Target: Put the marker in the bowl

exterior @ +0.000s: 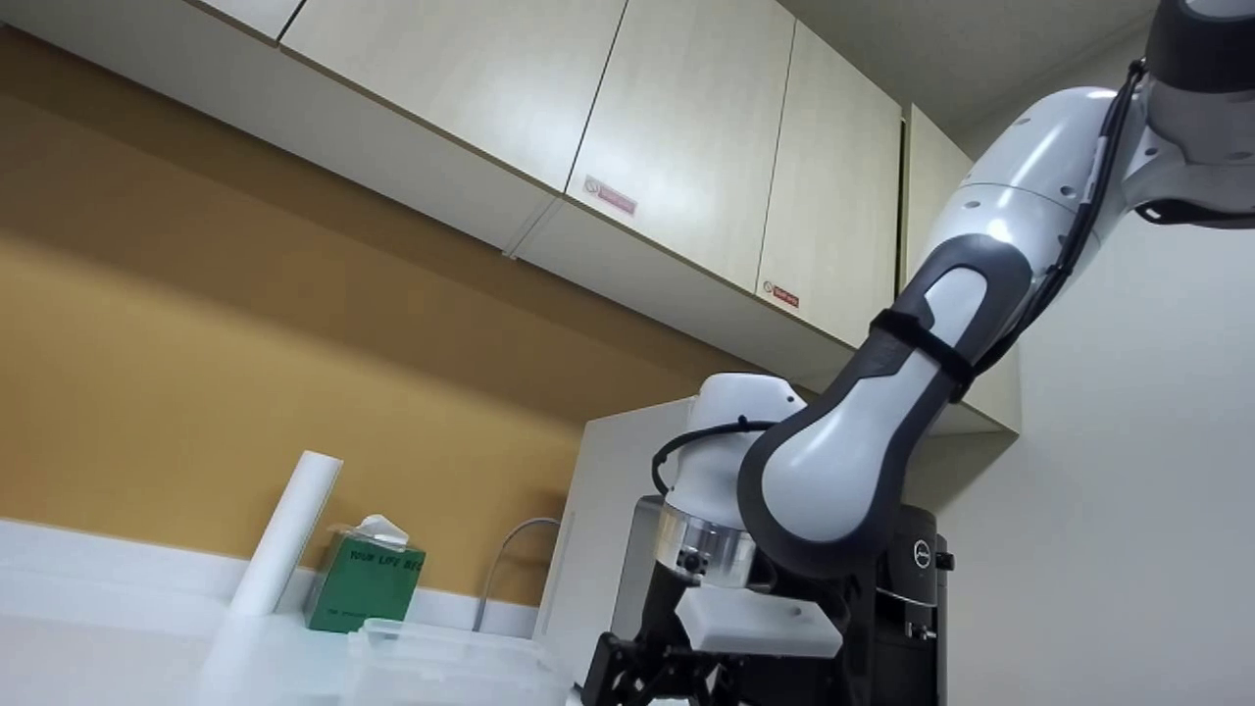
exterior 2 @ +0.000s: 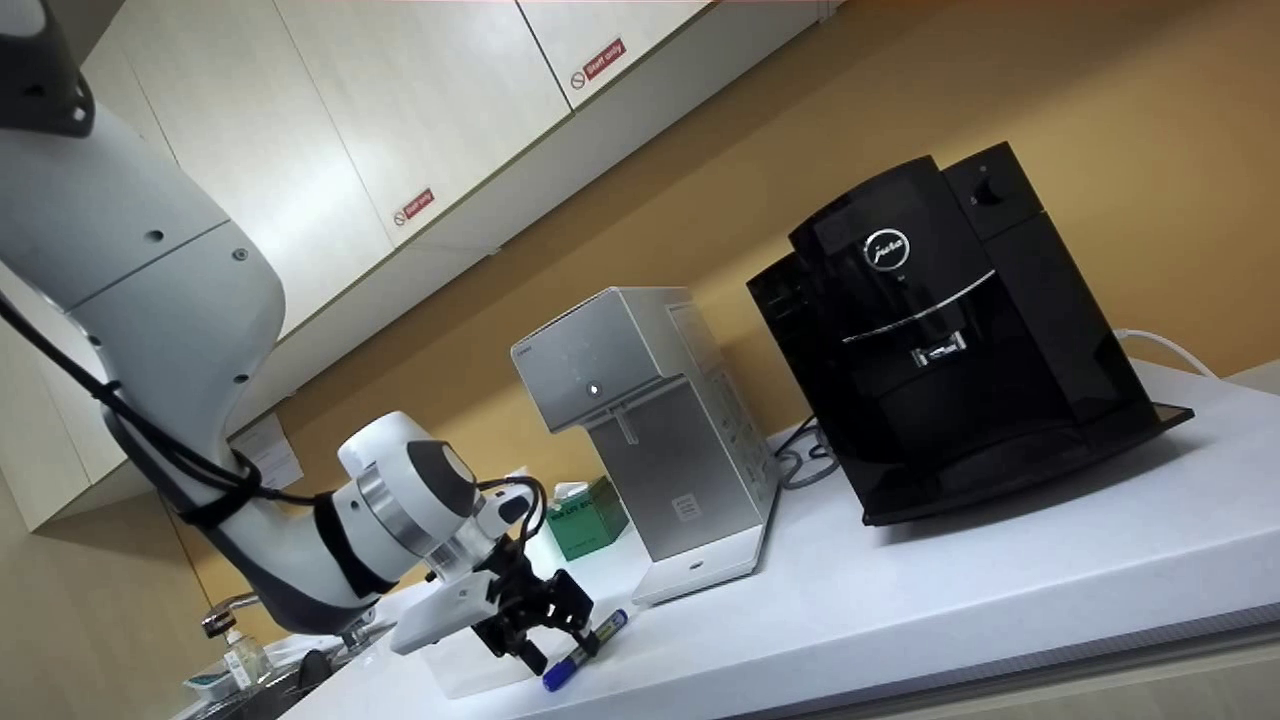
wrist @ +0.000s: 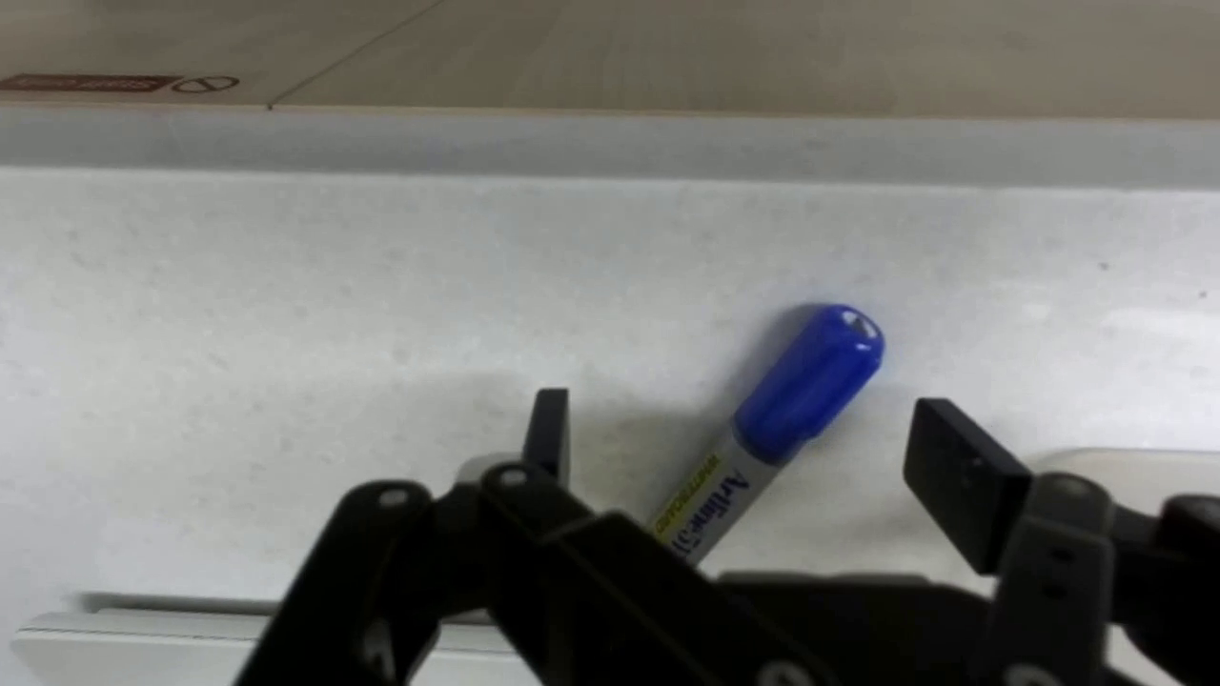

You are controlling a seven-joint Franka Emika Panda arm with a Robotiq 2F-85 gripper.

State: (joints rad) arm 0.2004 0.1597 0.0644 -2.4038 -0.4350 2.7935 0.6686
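As I read the wrist view, the gripper [wrist: 748,453] is low over the counter [wrist: 286,314], its fingers [wrist: 963,486] well apart, one on each side of the marker [wrist: 770,429]. Between each fingertip and the marker I see pale counter, so I log the marker as ungripped. The marker lies on the counter, aslant, blue cap [wrist: 810,381] toward the front edge; the grey barrel [wrist: 711,503], printed "Artline" and "WHITEBOARD", runs back under the gripper, which hides its other end there.

In an exterior view I get both ends of the marker: cap nearer the front edge, other end near the base of the dispenser [exterior 2: 665,430]. A fingertip crosses the barrel in that line of sight; I cannot tell from it whether they touch.

A translucent tub [exterior: 451,677] sits near the gripper in an exterior view, its lower part cut off by the frame. My arm [exterior: 833,471] comes in from an upper corner in both exterior views and ends at the gripper, low in frame.

Surroundings: green tissue box [exterior: 365,583], seen in both exterior views, with a white tube [exterior: 287,534] near it; black coffee machine [exterior 2: 960,400] on the counter, the dispenser standing between it and the tissue box in an exterior view; tap [exterior 2: 235,602] and soap bottle [exterior 2: 247,658] low in the same view; cabinets [exterior: 677,157] with "Staff only" stickers [exterior 2: 605,60] above the tan wall [exterior: 294,294].
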